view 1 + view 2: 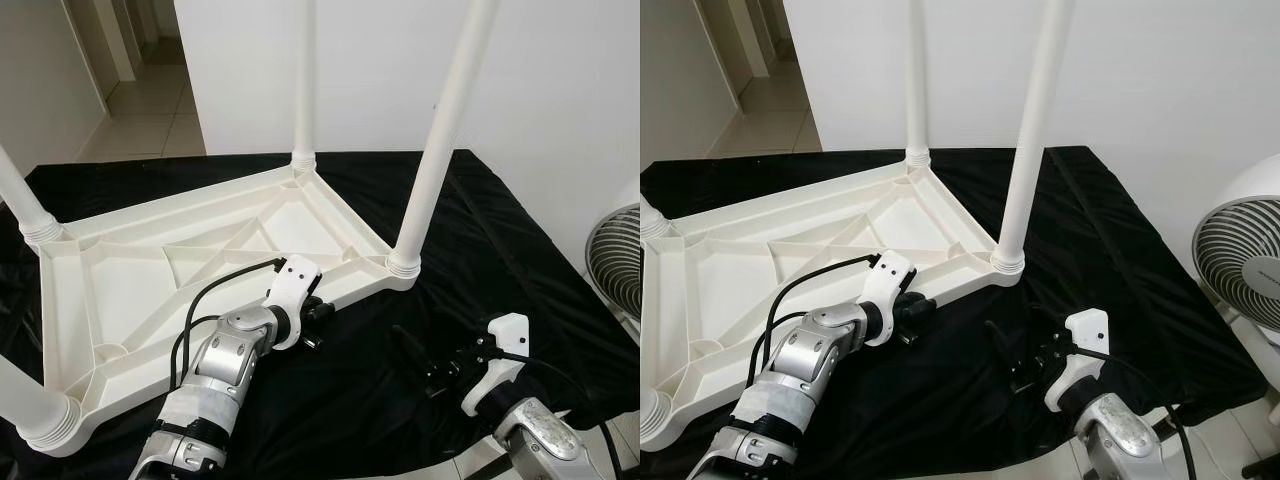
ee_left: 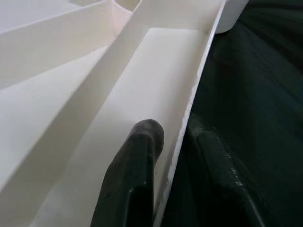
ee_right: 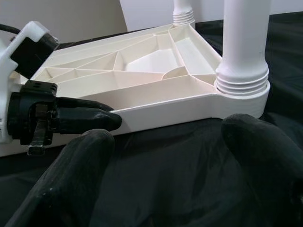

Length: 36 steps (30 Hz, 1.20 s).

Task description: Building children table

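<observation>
Left claw (image 1: pixel 318 325) is right on the near edge of the upturned white table top (image 1: pixel 150 290), and it is clamped there: in the left wrist view one black finger (image 2: pixel 137 179) lies inside the channel of the frame and the other sits outside on the cloth, with the thin white wall pinched between them. The right wrist view shows the same thing from the side, a black fingertip lying along that near edge.

Over to the right claw (image 1: pixel 425 365): it hovers low above the black cloth (image 1: pixel 520 250), just off the near right corner of the table top and apart from it. Its two fingers (image 3: pixel 71 175) stand wide, nothing between them, pointing at the corner.

Now the table itself. It lies upside down on the cloth-covered counter, ribbed underside showing, with triangular compartments across the middle. White legs stand upright in threaded collars: the near right leg (image 1: pixel 440 140) close to the right claw, the far leg (image 1: pixel 304 80) behind it, a leg (image 1: pixel 20 200) at the far left corner, and a leg (image 1: pixel 30 400) at the near left corner.

Off to the right, beyond the counter, stands a white fan (image 1: pixel 1240 260). A white wall (image 1: pixel 560 90) rises behind, and a tiled hallway floor (image 1: pixel 150 110) opens at the far left.
</observation>
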Motion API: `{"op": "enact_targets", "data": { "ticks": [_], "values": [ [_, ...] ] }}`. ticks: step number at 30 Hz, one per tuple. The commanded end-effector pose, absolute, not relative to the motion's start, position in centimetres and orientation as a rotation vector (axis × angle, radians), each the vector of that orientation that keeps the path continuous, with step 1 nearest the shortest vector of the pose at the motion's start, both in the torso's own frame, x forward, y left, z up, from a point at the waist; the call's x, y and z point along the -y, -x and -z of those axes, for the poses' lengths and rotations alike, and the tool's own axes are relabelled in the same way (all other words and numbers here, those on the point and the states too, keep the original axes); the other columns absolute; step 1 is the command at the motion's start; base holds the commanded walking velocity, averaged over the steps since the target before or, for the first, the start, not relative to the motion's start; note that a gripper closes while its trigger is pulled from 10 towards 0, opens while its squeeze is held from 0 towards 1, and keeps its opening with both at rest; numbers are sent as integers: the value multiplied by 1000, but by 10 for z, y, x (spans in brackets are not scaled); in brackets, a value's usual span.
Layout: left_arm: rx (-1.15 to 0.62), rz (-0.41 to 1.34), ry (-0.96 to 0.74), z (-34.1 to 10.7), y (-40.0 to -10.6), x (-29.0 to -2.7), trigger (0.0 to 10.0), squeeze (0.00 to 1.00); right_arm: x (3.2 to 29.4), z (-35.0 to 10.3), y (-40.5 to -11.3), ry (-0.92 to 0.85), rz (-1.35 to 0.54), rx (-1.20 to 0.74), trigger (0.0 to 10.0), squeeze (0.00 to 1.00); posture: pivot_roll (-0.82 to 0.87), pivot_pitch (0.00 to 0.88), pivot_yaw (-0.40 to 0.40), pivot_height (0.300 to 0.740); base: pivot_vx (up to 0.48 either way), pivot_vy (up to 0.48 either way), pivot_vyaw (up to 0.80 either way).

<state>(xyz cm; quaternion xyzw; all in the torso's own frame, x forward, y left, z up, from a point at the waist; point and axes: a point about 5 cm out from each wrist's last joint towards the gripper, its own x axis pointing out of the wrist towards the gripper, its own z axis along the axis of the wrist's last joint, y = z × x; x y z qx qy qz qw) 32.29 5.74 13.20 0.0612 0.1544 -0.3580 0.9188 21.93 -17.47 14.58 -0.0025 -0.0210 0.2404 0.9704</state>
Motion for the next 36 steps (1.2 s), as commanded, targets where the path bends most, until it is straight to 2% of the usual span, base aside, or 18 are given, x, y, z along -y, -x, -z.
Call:
{"op": "enact_targets", "data": {
  "ticks": [1, 4, 5, 6, 7, 15, 16, 26, 36],
  "values": [
    [-165, 514, -136, -154, -330, -61, 10000, 0, 175, -145, -220, 14, -480, 48, 10000, 0, -98, 52, 11, 740, 0, 0, 0],
    [-136, 544, -136, -158, -328, -59, 10000, 0, 175, -145, -221, 13, -479, 49, 10000, 0, -97, 53, 12, 740, 0, 0, 0],
    [-145, 545, -102, -157, -329, -61, 10000, 918, 174, -145, -220, 12, -477, 49, 10000, 0, -99, 55, 17, 740, 0, 0, 0],
    [-145, 545, -102, -157, -329, -61, 10000, 918, 174, -145, -220, 12, -477, 49, 10000, 0, -99, 55, 17, 740, 0, 0, 0],
    [-155, 540, -75, -156, -329, -63, 10000, 1000, 174, -145, -220, 11, -475, 49, 10000, 0, -100, 55, 19, 740, 0, 0, 0],
    [-141, 523, -145, -158, -332, -66, 10000, 1000, 173, -144, -220, 6, -467, 51, 10000, 0, -100, 55, 21, 740, 0, 0, 0],
    [-126, 537, -150, -161, -331, -66, 10000, 0, 173, -144, -220, 6, -467, 50, 10000, 0, -98, 55, 21, 740, 0, 0, 0],
    [-132, 519, -255, -161, -323, -86, 10000, 0, 171, -142, -222, 10, -476, 53, 10000, 0, -85, 47, 18, 740, 0, 0, 0],
    [-149, 569, -281, -155, -317, -82, 10000, 0, 168, -143, -225, 14, -494, 57, 10000, 0, -77, 37, 14, 740, 0, 0, 0]
  ]
}}
